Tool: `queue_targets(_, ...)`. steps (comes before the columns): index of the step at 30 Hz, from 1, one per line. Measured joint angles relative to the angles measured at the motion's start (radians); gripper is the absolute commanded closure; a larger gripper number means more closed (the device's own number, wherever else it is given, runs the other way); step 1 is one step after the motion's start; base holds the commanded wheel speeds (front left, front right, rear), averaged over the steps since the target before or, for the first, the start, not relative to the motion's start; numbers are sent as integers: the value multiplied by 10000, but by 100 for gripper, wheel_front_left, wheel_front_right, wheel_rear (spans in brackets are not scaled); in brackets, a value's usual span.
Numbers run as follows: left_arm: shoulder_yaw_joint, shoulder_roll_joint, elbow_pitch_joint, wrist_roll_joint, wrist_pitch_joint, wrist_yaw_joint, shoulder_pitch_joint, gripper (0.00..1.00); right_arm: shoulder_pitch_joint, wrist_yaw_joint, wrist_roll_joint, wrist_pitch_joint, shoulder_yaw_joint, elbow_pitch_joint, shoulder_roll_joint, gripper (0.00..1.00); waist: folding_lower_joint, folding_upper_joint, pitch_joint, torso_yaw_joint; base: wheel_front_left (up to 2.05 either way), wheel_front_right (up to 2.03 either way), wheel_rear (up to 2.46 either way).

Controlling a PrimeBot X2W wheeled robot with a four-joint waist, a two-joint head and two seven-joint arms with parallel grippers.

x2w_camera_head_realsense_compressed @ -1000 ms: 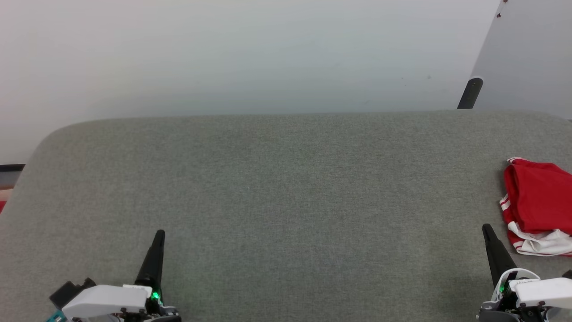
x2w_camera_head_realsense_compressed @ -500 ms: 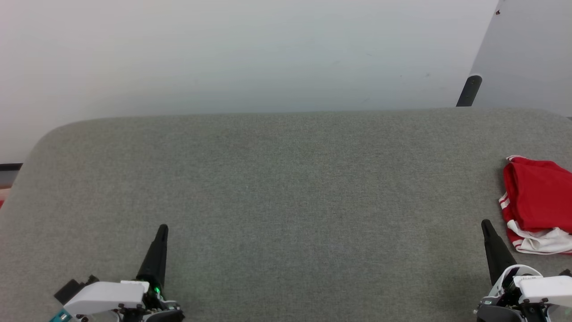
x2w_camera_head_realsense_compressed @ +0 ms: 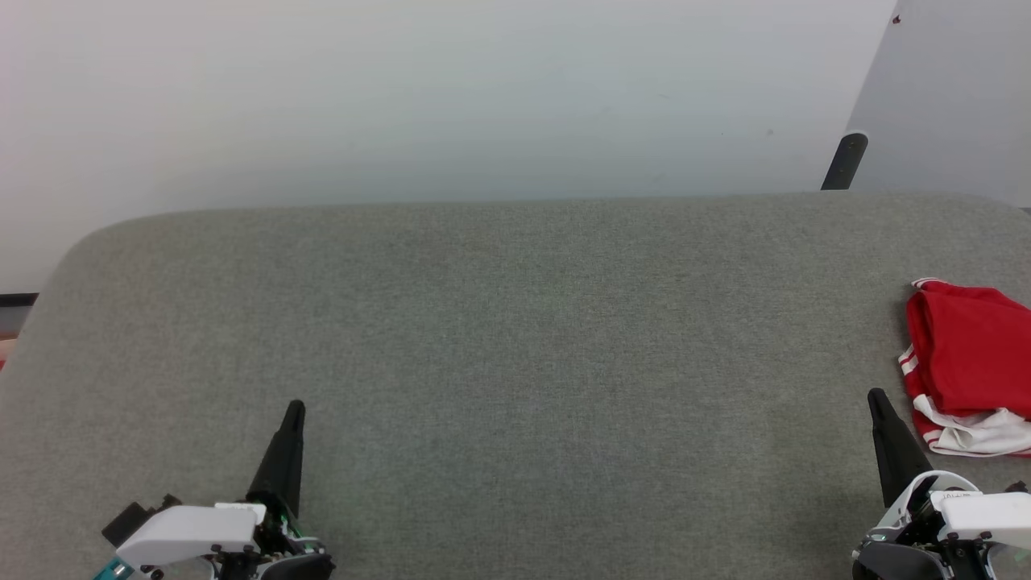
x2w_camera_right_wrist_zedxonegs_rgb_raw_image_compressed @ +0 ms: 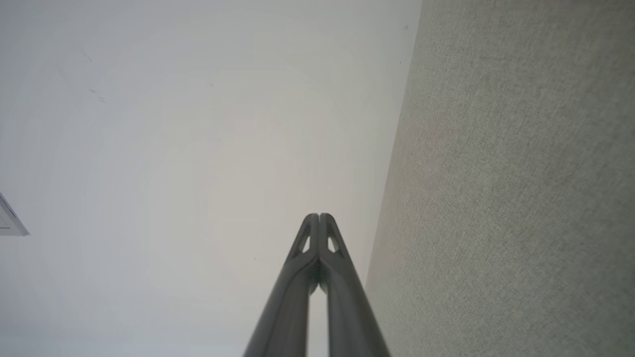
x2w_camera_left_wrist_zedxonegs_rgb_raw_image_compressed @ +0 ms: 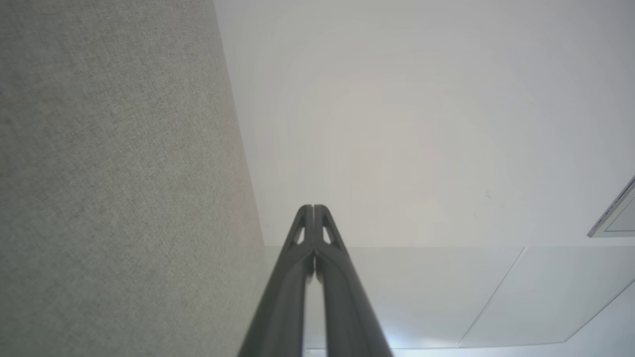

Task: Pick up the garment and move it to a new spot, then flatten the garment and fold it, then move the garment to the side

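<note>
The garment (x2w_camera_head_realsense_compressed: 966, 362) lies folded at the grey surface's (x2w_camera_head_realsense_compressed: 515, 338) right edge, just beyond the right gripper (x2w_camera_head_realsense_compressed: 876, 400). Both grippers' jaws are pressed together, empty; the left gripper (x2w_camera_head_realsense_compressed: 295, 409) sits well apart. Keep both shut and still.

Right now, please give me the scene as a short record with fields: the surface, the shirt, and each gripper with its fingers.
surface: grey fabric-covered table, pale wall behind it
shirt: red shirt with white striped trim, folded, lying at the table's right edge, partly cut off by the head view's border
left gripper: left gripper at lower left, fingers closed together, holding nothing
right gripper: right gripper at lower right, fingers closed together, holding nothing, just left of the shirt and not touching it
task stage: shirt looks already folded and set aside
</note>
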Motion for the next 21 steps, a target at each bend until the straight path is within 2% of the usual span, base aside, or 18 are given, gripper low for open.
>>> queue_targets(21,-2,-2,0,0,4,0,-1,100,0,0,0,0,0,0,0,100,-1,0,0,0,0,0,0)
